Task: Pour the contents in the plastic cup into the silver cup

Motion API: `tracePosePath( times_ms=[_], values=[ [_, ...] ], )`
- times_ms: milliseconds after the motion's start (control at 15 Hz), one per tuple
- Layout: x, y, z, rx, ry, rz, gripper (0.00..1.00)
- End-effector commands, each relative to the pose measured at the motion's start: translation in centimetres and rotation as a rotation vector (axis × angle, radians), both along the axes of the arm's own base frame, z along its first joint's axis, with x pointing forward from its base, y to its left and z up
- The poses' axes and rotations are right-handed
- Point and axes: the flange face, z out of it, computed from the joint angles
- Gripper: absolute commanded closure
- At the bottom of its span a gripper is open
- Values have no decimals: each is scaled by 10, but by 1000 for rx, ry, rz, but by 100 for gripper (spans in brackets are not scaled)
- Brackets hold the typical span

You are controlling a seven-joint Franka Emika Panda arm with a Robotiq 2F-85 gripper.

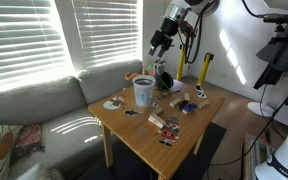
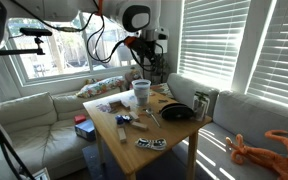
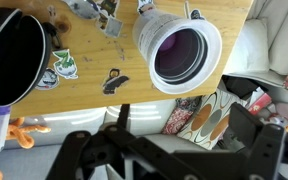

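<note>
The plastic cup (image 1: 143,92) is a tall frosted-white tumbler standing upright on the wooden table (image 1: 184,130), near the edge by the sofa. It shows in both exterior views (image 2: 141,93). In the wrist view I look down into its dark mouth (image 3: 179,52). My gripper (image 1: 161,41) hangs well above the table, higher than the tumbler and apart from it (image 2: 144,48). Its dark fingers (image 3: 184,135) are spread with nothing between them. A small greyish cup-like thing (image 2: 200,103) at the table corner may be the silver cup; it is too small to tell.
A black round case (image 3: 9,55) lies on the table beside the tumbler (image 2: 177,113). Small toys and stickers (image 1: 167,124) are scattered over the tabletop. A grey sofa (image 1: 44,110) with patterned cushions (image 3: 199,120) borders the table. A yellow post (image 1: 206,66) stands behind.
</note>
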Motion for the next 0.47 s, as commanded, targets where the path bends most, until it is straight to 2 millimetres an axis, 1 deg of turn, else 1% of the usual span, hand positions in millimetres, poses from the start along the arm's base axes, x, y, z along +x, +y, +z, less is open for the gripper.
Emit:
tracePosePath(
  times_ms=[0,67,133,267,400],
  values=[
    [-13,-9,20,-1,-8,-29,0],
    [-15,-13,23,-2,-23,-42,0],
    [-6,-8,13,-1,-19,-15,0],
    [-9,-13,19,-1,-29,-24,0],
    [-10,-14,20,-1,-31,-26,0]
  ],
)
